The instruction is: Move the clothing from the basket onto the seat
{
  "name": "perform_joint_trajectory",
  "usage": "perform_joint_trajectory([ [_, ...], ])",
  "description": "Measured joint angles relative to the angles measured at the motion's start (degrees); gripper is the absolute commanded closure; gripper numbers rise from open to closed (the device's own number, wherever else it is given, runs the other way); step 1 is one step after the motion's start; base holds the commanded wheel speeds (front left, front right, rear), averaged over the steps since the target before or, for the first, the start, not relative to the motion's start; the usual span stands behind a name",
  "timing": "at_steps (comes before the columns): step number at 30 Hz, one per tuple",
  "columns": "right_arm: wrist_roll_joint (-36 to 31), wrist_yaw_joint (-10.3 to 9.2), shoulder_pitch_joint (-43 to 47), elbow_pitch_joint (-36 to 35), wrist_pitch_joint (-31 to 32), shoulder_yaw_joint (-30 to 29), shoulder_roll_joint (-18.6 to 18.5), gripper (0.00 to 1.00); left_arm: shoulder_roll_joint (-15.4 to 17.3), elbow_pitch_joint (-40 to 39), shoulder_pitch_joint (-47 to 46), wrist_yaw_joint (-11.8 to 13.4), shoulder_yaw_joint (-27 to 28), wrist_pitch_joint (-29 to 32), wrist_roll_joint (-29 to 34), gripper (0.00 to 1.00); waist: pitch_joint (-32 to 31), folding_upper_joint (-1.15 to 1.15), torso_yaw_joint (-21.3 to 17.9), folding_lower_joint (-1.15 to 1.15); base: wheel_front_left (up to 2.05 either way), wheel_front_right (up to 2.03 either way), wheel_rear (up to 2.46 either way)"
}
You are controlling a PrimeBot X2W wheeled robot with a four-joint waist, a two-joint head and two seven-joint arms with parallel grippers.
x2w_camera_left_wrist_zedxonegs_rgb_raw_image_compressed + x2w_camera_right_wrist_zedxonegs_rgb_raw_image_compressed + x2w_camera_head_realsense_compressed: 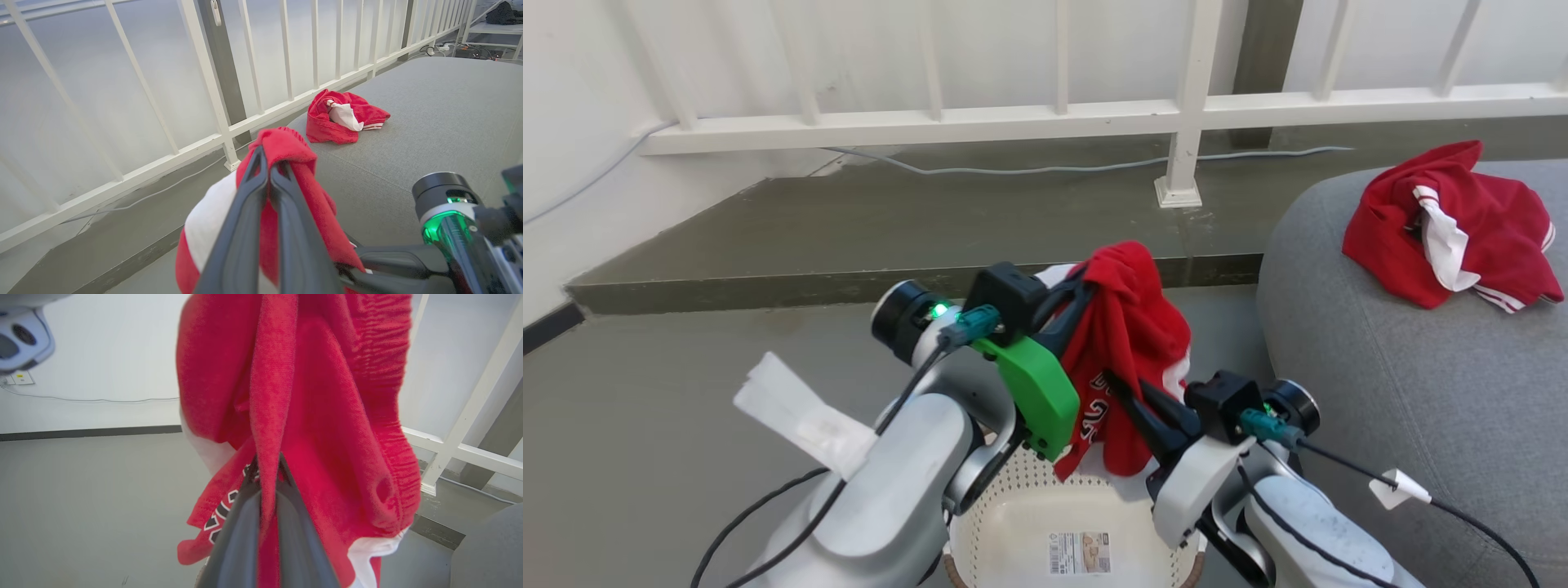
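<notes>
Background: white railing (1013, 122) on a raised step, grey floor (686, 367), a cable along the wall.
Left tool (1082, 286): clenched on the top fold of the held garment (1127, 343). In the left wrist view its fingers meet (265, 157) with red cloth (286, 147) bunched at the tips.
Right tool (1115, 384): clenched too, lower down and to the right of the left tool. In the right wrist view a ridge of the red cloth (310, 396) is pinched between its closed fingers (267, 465).
Held garment: hangs between the two tools, off the floor. White panel and lettering show on the side toward the left tool, and the lower hem dangles just above the basket.
Basket (1013, 514): directly below both tools. Bare bottom with the label sticker (1082, 551) showing and no cloth on the visible part. The near corners are hidden behind the arms.
Seat (1380, 367): to the right of the right tool and beyond it, well apart from the held garment.
Second garment (1445, 220): crumpled on the seat, far from both tools, ahead of the left tool in its wrist view (339, 118).
Done: one piece on the seat, and the other looks lifted clear of the basket.
Left: carry the held piece rightward over the seat and let go with both tools. Probably the last piece, judging by the bare basket bottom.
Risk: the hem may snag on the basket rim during the swing.
</notes>
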Motion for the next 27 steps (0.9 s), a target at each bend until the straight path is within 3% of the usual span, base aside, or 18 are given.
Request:
perform_joint_trajectory([
  [4,0.31,-0.54,-0.91,0.35,0.00,-1.35,0.02,1.00,0.51,-0.74,0.96,1.07,1.75,-0.02,-0.68,1.00,0.38,0.00,-0.76,0.00,0.00,0.00,0.00],
  [5,0.32,-0.67,-0.99,0.46,0.00,-1.78,0.01,1.00,0.69,-0.80,1.17,1.26,1.97,-0.02,-0.69,0.95,0.48,0.00,-0.97,0.00,0.00,0.00,0.00],
  [9,0.75,-1.56,-1.60,0.58,0.00,-3.83,0.00,1.00,1.53,-0.91,2.62,1.63,2.69,-0.03,-1.16,0.53,0.90,0.00,-1.90,0.00,0.00,0.00,0.00],
  [10,0.83,-1.81,-1.93,0.55,0.00,-4.44,-0.01,1.00,1.74,-0.97,3.00,1.85,2.88,-0.11,-1.16,0.23,1.00,0.00,-2.15,0.00,0.00,0.00,0.00],
  [11,0.85,-2.00,-2.14,0.49,0.00,-5.15,-0.09,1.00,2.03,-0.98,3.28,2.04,3.14,-0.12,-1.18,0.00,1.10,0.00,-2.39,0.00,0.00,0.00,0.00],
  [27,2.34,-6.06,-2.92,-2.02,0.00,-14.94,-4.78,1.00,4.13,-3.45,6.82,3.11,4.79,-3.16,-2.60,0.00,2.48,0.00,-5.73,0.00,0.00,0.00,0.00],
])
